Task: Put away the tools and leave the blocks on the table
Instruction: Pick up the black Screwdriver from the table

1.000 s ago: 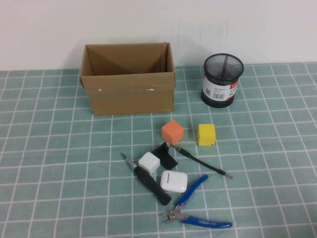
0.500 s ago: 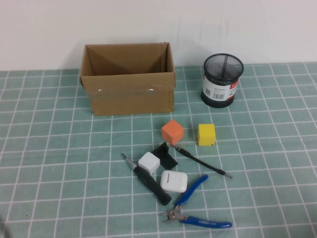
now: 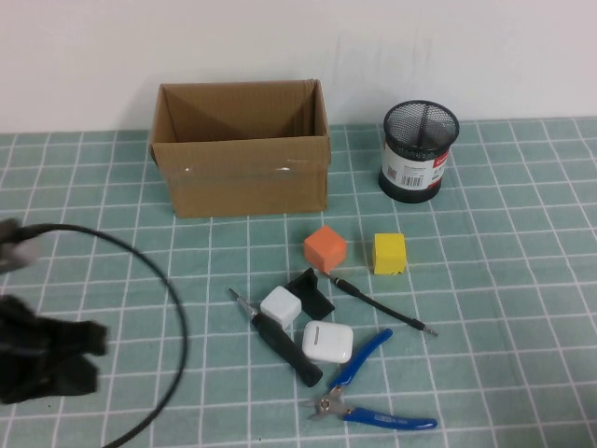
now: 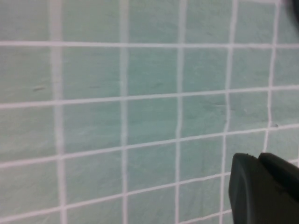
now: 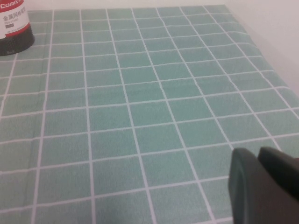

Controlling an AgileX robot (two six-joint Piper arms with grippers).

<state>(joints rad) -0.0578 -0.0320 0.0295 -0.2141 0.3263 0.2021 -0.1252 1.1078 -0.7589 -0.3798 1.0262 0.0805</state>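
Left gripper (image 3: pixel 89 350), closed and empty, sits over the teal gridded table (image 3: pixel 522 280) at near left. Right gripper (image 5: pixel 264 186) closed above bare mat. Thick black-handled screwdriver (image 3: pixel 284 350), thin black rod screwdriver (image 3: pixel 378 305) and blue-handled pliers (image 3: pixel 368 387) lie near centre, beside orange (image 3: pixel 325 248), yellow (image 3: pixel 389 253) and white (image 3: pixel 281 306) foam cubes.

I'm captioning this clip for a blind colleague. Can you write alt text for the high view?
The left gripper, shut, enters at the near left of a green gridded table; the right gripper is outside the high view. Screwdrivers, blue pliers and blocks lie before a cardboard box and mesh cup.
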